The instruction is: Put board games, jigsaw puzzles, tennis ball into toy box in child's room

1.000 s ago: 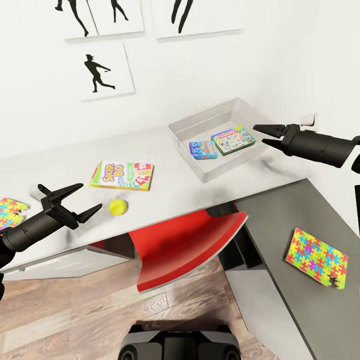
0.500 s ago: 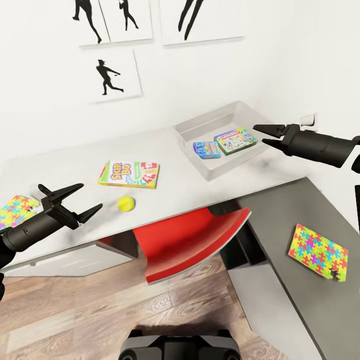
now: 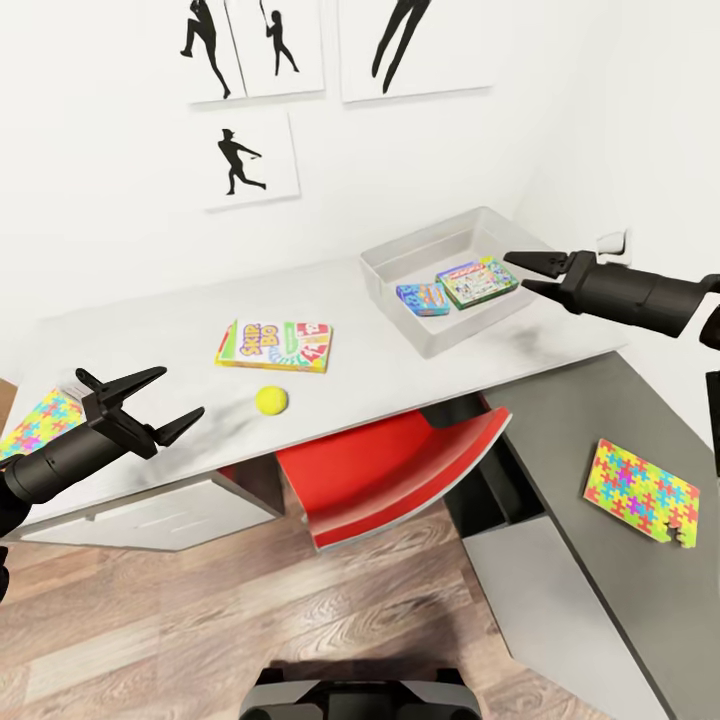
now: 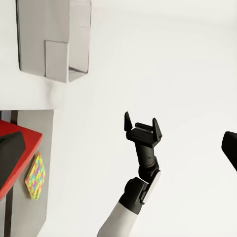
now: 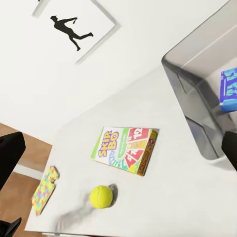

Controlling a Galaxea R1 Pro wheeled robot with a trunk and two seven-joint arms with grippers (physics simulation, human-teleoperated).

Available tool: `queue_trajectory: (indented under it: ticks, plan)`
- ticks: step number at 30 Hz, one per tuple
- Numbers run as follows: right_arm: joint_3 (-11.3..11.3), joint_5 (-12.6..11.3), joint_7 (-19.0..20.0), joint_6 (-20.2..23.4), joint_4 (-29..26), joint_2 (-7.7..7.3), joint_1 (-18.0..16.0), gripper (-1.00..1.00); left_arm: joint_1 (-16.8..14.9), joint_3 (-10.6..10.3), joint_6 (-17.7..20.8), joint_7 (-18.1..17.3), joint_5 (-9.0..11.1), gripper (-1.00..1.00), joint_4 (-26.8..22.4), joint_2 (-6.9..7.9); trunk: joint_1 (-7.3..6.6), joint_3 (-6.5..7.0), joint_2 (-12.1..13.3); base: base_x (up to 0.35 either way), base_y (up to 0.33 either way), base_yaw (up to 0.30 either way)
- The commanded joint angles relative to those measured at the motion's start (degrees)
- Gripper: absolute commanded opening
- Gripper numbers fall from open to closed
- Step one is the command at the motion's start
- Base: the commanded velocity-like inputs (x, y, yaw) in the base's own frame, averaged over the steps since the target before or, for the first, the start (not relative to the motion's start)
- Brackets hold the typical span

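1. Overhead, two board games (image 3: 458, 287) lie in the toy box (image 3: 388, 266) at the table's (image 3: 170, 335) far right; the left wrist view shows the right gripper (image 4: 142, 125) spread.
2. Skip-Bo (image 3: 274, 345) and the tennis ball (image 3: 270, 400) sit mid-table, bare top around them.
3. Skip-Bo's long axis runs along the table; the left gripper (image 3: 165, 403) hangs empty, fingers apart.

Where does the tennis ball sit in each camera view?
Head view: tennis ball on the white table, just in front of the Skip-Bo box.
Right wrist view: the ball lies beside the same box.
Left wrist view: not in it.
Shared landmark: the Skip-Bo box.
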Motion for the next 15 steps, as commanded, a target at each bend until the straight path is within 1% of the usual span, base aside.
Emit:
queue_trajectory:
  ticks: [1,9,12,15]
  plan:
    - [0.06,-0.58,-0.6,0.07,-0.03,-0.04,-0.06,1.0,-0.04,0.05,0.17,0.58,0.56,1.0,-0.02,0.0,0.03,0.02,-0.09,-0.02,0.021,0.0]
    - [0.18,-0.58,-0.6,0.07,-0.05,0.12,0.04,1.0,-0.04,0.06,0.17,0.58,0.56,1.0,-0.02,0.0,0.03,0.76,-0.09,-0.009,0.025,0.0]
    - [0.21,-0.58,-0.6,0.07,-0.05,0.15,0.04,1.0,-0.04,0.07,0.17,0.58,0.56,1.0,-0.02,0.0,0.03,1.03,-0.09,-0.003,0.132,0.0]
    - [0.24,-0.58,-0.6,0.07,-0.05,0.18,0.05,1.0,-0.04,0.07,0.17,0.58,0.56,1.0,-0.02,0.0,0.03,1.31,-0.09,-0.002,0.2,0.0]
